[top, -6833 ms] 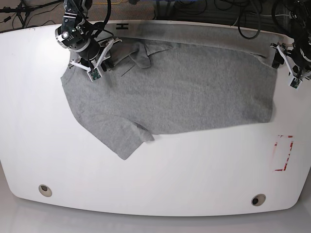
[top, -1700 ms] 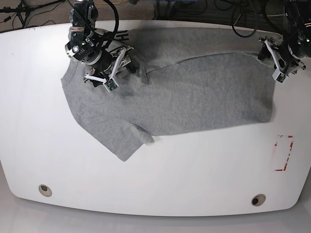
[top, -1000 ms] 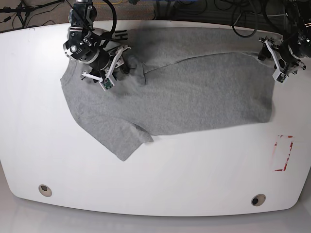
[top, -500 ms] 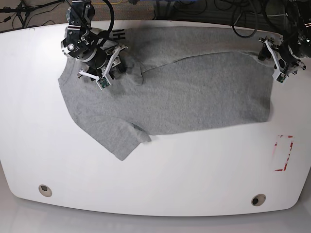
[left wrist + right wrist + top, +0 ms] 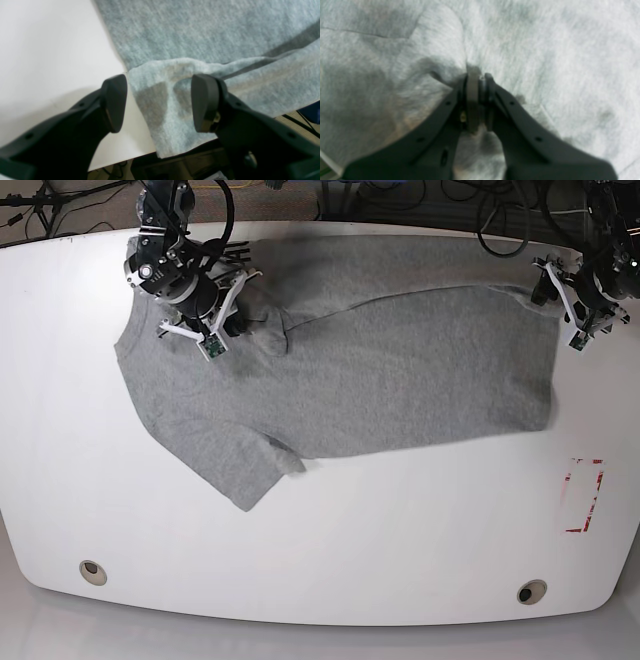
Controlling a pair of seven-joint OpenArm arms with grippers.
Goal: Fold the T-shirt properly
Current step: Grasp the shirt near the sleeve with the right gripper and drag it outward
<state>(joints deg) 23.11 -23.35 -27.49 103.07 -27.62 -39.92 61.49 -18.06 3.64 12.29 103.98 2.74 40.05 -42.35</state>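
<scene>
The right gripper [image 5: 476, 80] pinches a fold of the T-shirt [image 5: 400, 360] (at ten o'clock). The left gripper [image 5: 158, 102] gapes, straddling its hem corner at two o'clock.

No words or numbers can be read anywhere. A few black marks peek out at the far edge of the T-shirt [image 5: 340, 350], half hidden, so they spell nothing clear. A red-edged sticker [image 5: 583, 496] sits on the worktop [image 5: 400, 520], but its print is too small to read.

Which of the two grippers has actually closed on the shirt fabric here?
The right gripper, shut on a pinch of the T-shirt near its collar end. The left gripper stands open, straddling the shirt's corner at the table edge.
</scene>
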